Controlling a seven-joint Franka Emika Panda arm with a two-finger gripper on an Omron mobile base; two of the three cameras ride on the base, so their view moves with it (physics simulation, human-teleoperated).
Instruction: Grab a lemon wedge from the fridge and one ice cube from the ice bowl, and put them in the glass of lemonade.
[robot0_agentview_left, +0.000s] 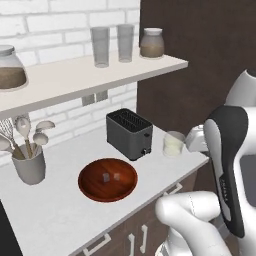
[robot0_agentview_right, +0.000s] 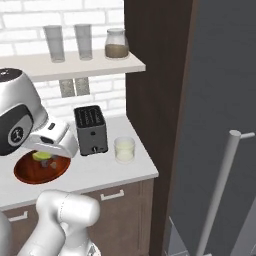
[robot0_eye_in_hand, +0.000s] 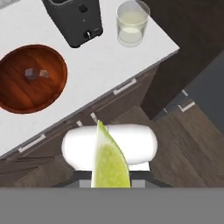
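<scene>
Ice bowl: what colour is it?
Reddish-brown wood grain; the ice bowl shows best in the hand view.

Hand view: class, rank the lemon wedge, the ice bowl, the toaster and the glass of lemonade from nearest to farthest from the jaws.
1. lemon wedge: held in the jaws, at the bottom of the view.
2. ice bowl: on the counter, upper left, near its front edge.
3. toaster and glass of lemonade: farther back along the top; too close to call between them.
</scene>
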